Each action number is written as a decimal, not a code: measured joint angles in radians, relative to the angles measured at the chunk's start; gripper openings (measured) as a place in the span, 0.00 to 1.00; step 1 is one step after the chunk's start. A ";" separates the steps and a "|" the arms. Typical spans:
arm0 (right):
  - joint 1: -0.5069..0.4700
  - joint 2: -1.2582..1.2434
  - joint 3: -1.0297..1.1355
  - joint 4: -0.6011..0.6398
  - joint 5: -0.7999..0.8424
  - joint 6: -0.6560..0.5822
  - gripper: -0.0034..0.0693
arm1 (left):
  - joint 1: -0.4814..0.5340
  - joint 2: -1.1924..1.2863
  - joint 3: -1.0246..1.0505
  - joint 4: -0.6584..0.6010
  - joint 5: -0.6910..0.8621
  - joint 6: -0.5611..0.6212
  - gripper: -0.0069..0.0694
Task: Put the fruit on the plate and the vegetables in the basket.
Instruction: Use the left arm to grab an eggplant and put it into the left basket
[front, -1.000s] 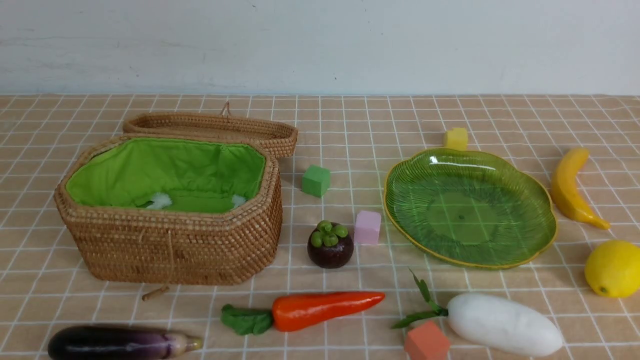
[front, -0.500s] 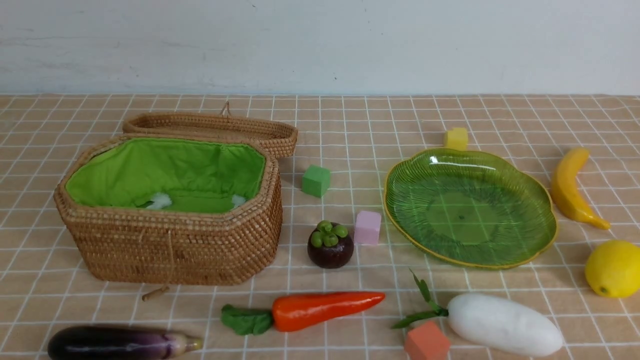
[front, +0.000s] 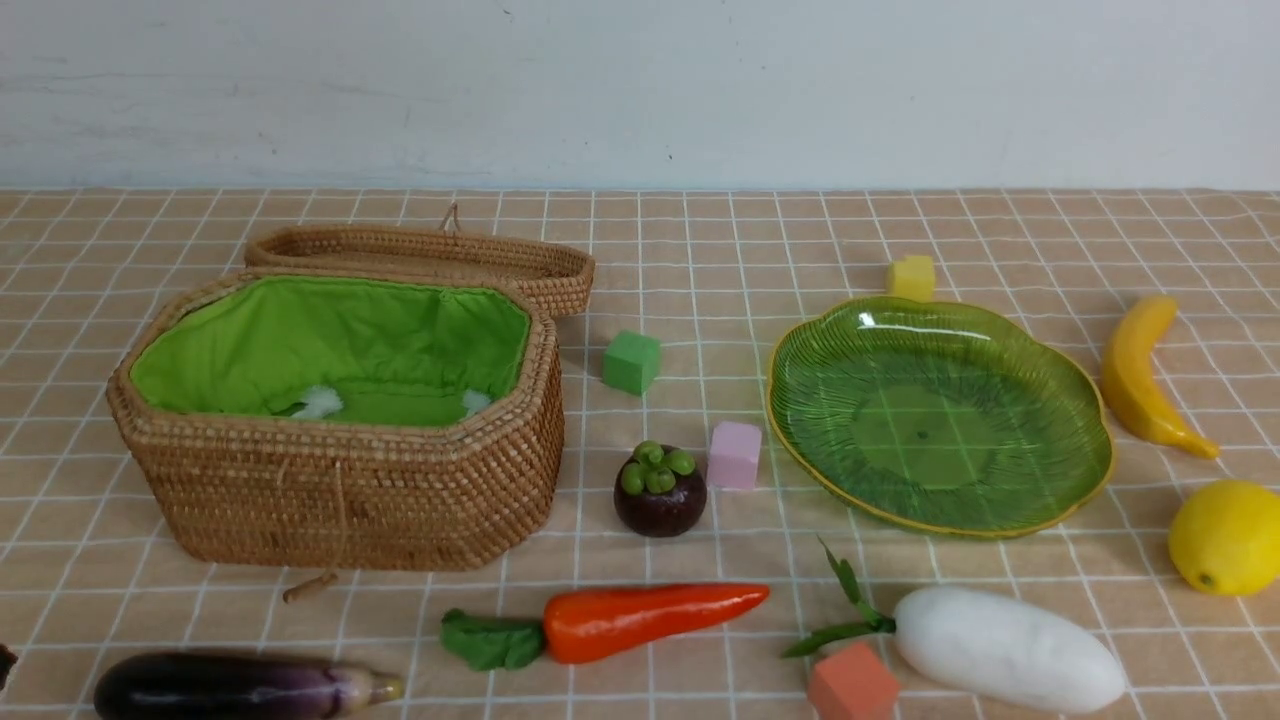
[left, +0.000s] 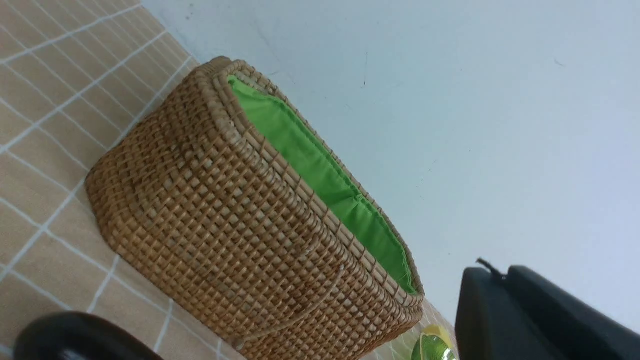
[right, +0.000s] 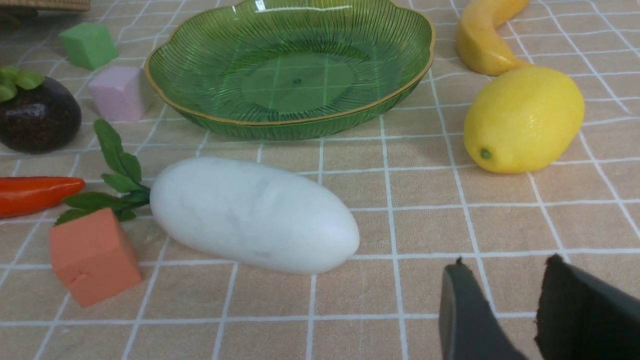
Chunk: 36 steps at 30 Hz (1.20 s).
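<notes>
The brown woven basket (front: 340, 480) with green lining stands at the left, and the green plate (front: 1085, 480) at the right. The banana (front: 1138, 375) and lemon (front: 1225, 537) lie right of the plate. The mangosteen (front: 660, 490) sits between basket and plate. The carrot (front: 650, 618), radish (front: 1005, 648) and eggplant (front: 230, 686) lie along the front. My left gripper (left: 505, 272) is shut and empty, raised beside the basket (left: 240, 225). My right gripper (right: 505, 262) is open and empty, just in front of the radish (right: 252, 215) and lemon (right: 522, 120).
The basket lid (front: 420, 262) lies behind the basket. Foam cubes are scattered about: green (front: 631, 361), pink (front: 735, 454), yellow (front: 912, 277), and orange (front: 852, 685) touching the radish's leaf end. A wall closes off the back of the table.
A dark sliver, probably my left arm, has appeared at the left edge of the front view beside the eggplant. No object has moved.
</notes>
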 joint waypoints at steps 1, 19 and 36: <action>0.000 0.000 0.000 0.000 0.000 0.000 0.38 | 0.000 0.000 0.000 -0.001 -0.002 -0.008 0.14; 0.000 0.000 -0.009 0.618 -0.113 0.251 0.33 | -0.225 0.396 -0.477 0.095 0.694 0.381 0.07; 0.073 0.441 -0.857 0.565 0.858 -0.367 0.14 | -0.252 1.121 -0.817 0.181 0.929 1.223 0.16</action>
